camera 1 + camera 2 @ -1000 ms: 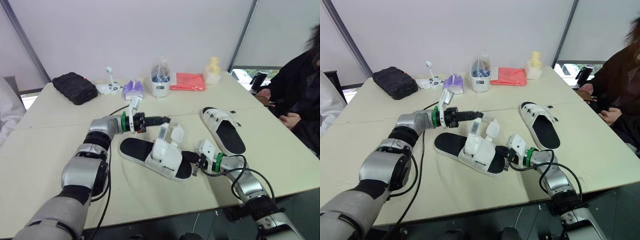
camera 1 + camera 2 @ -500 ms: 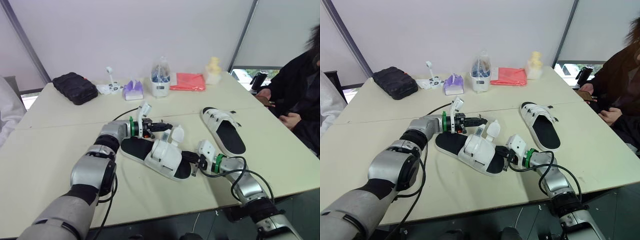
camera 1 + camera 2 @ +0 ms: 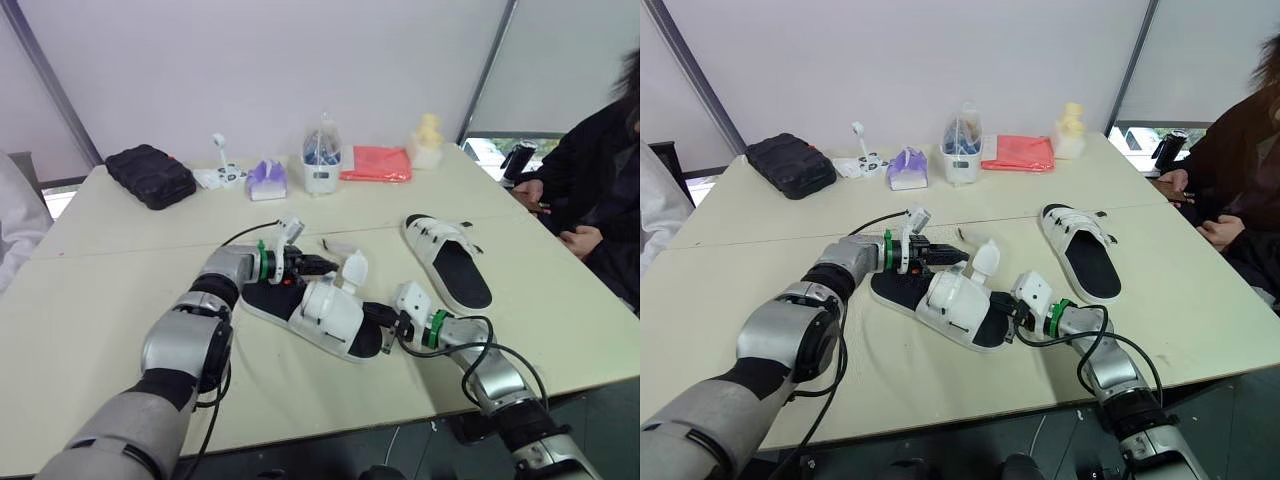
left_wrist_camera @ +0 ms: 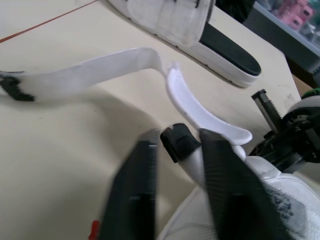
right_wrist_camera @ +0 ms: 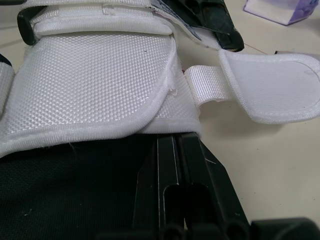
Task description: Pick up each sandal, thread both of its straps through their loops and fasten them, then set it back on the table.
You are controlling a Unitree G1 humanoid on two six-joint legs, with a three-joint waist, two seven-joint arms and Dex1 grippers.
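Now | left jaws spread astride loop [image 4: 179,142] | right jaws shut, resting on sandal [image 3: 330,315] footbed | loose strap [image 4: 90,75] ahead; second sandal [image 3: 447,262] rightward

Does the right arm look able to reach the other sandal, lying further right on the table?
Probably yes, but not at once. Nothing stands between it and the other sandal, yet the right gripper is resting shut on the near sandal and must lift away first.

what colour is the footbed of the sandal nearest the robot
Black footbed, clearest in the left eye view.
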